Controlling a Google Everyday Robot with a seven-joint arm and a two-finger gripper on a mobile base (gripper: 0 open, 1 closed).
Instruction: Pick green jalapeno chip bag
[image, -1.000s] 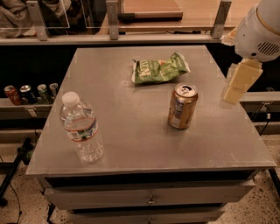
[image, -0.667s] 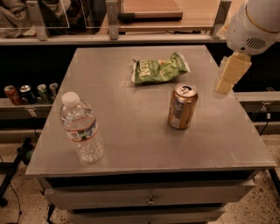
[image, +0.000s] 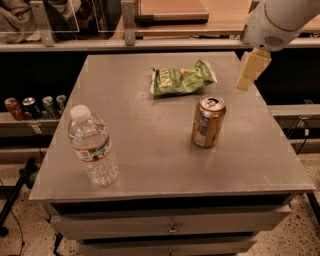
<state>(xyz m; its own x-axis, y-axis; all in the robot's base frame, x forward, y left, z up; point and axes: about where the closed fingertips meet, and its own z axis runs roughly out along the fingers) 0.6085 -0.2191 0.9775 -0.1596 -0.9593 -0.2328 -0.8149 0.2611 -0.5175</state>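
Camera view: green chip bag (image: 182, 78) lies flat twd the back of the table (image: 150, 170), right of centre, w/ nothing on top, so it's free for a grab from above. Soda can (image: 207, 121) stands upright nearer the front, near the bag but apart. Water bottle (image: 93, 150) is upright at front left, well apart. Gripper (image: 247, 77) hangs in the air over the table's back-right edge, right of the bag, touching nothing, prob. lining up its approach. Open or closed? Can't tell from this angle. Nothing seen in it; bag not yet picked.
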